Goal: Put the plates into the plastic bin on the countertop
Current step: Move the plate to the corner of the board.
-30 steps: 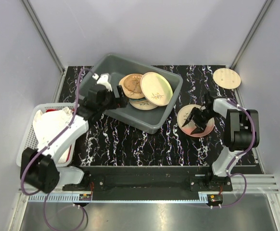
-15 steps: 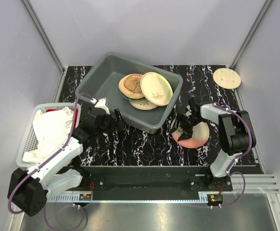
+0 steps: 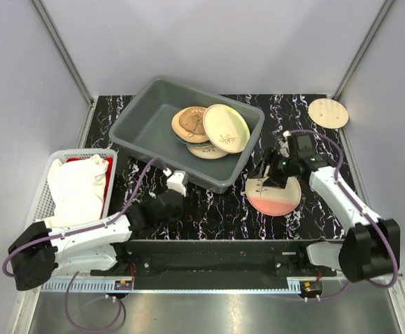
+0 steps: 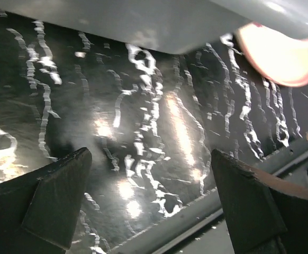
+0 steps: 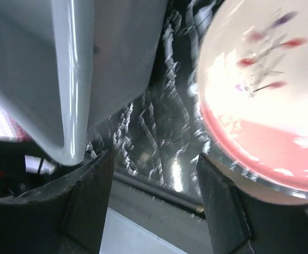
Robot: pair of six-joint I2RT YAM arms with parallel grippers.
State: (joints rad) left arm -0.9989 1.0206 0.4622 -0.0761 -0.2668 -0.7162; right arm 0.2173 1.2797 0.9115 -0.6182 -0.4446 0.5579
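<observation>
While the bin (image 3: 147, 120) sits askew at the far middle of the countertop (image 3: 209, 209), a bare strip of veined black runs between its near wall and the counter's front edge, and only the left arm works in that strip. The basket (image 3: 41, 203) with its cloth (image 3: 77, 188) closes off the left side, and a tan disc (image 3: 328, 113) lies alone in the far right corner, well apart from everything else. Several plates (image 3: 223, 127) lie overlapped in the right half of the bin, the top one tilted against the wall. A pink plate (image 3: 275, 198) lies flat on the countertop just beside the bin's near right corner. The left gripper (image 4: 150, 159) hangs low over bare counter near the bin's front wall, its jaws spread as wide as they go and holding nothing. The right gripper (image 5: 153, 164) is at the pink plate's far left rim, jaws well apart, with bare counter showing between them. One finger is at the plate's edge, but glare hides whether it touches. The lower plates in the bin are mostly covered, so their number cannot be told. From above, the left fingers are lost under the dark wrist. Both wrist views are blurred, and the bin is cut off in each.
</observation>
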